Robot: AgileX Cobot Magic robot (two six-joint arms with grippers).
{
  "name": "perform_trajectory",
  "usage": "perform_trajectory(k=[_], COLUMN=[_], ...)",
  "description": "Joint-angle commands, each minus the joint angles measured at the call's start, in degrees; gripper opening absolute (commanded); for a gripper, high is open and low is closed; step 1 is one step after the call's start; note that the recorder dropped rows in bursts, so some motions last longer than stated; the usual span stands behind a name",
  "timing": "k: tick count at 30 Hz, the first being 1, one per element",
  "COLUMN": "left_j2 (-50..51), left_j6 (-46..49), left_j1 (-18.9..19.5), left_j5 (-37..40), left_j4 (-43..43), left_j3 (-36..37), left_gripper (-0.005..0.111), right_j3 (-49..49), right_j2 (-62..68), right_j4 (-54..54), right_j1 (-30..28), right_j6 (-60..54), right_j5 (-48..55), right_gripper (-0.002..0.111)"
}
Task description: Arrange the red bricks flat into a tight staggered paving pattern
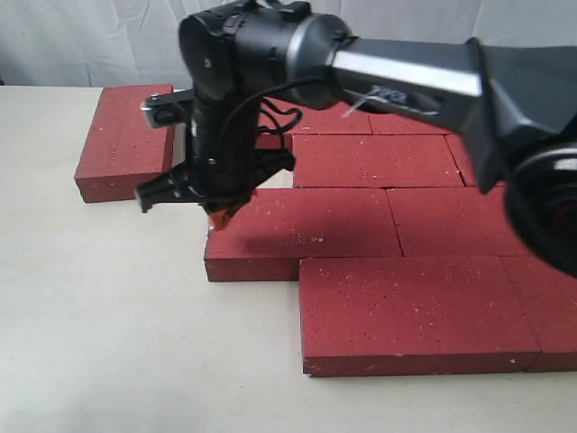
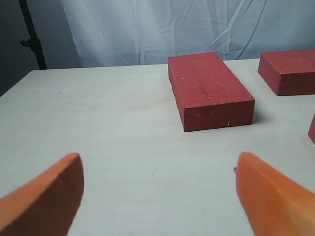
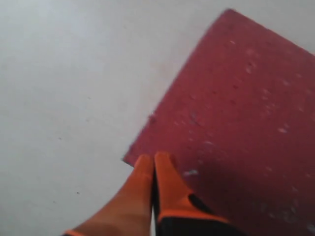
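Observation:
Several red bricks lie flat in staggered rows on the pale table (image 1: 108,316). They include a front brick (image 1: 415,311), a middle-row brick (image 1: 302,230) and a back one (image 1: 374,161). One red brick (image 1: 126,140) lies apart at the back left, also seen in the left wrist view (image 2: 209,88). My right gripper (image 1: 221,214) reaches across from the right, shut with nothing between its fingers. Its tips (image 3: 153,160) are at the near-left corner of the middle-row brick (image 3: 236,113); I cannot tell if they touch it. My left gripper (image 2: 160,160) hangs open over bare table.
A white cloth backdrop (image 2: 172,29) hangs behind the table. A dark stand pole (image 2: 32,37) is at the table's far corner in the left wrist view. A second brick (image 2: 290,71) shows there too. The right arm (image 1: 415,77) spans over the back rows.

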Motion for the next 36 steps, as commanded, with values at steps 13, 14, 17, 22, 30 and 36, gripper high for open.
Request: perform_trajectory(k=[13,14,17,22,30,36], left_j2=[-0.2,-0.2,-0.2,-0.2,-0.2,-0.2], left_j6=[-0.1,-0.1,-0.1,-0.1,-0.1,-0.1], left_j1=[0.0,0.0,0.0,0.0,0.0,0.0], left_j5=[-0.7,-0.7,-0.7,-0.7,-0.7,-0.7], left_j4=[-0.4,-0.4,-0.4,-0.4,-0.4,-0.3], left_j3=[0.1,0.1,0.1,0.1,0.1,0.1], left_gripper=[0.079,0.079,0.079,0.079,0.079,0.079], right_j3=[52.5,53.4,55.1,55.1,55.1,55.1], right_j2=[-41.4,-42.8,-47.4,-49.2,-49.2,-49.2], right_j4=[5.2,5.6,5.8,5.7,6.1,6.1], right_j1=[-30.8,-32.3,-36.5,-36.6,-36.6,-36.6], right_j6=[-8.5,-8.8,-9.4,-9.4,-9.4,-9.4], right_j5=[-26.7,-26.6,-24.4,-24.4,-23.8,-24.3], right_gripper=[-0.001,-0.001,-0.001,-0.001,-0.001,-0.001])
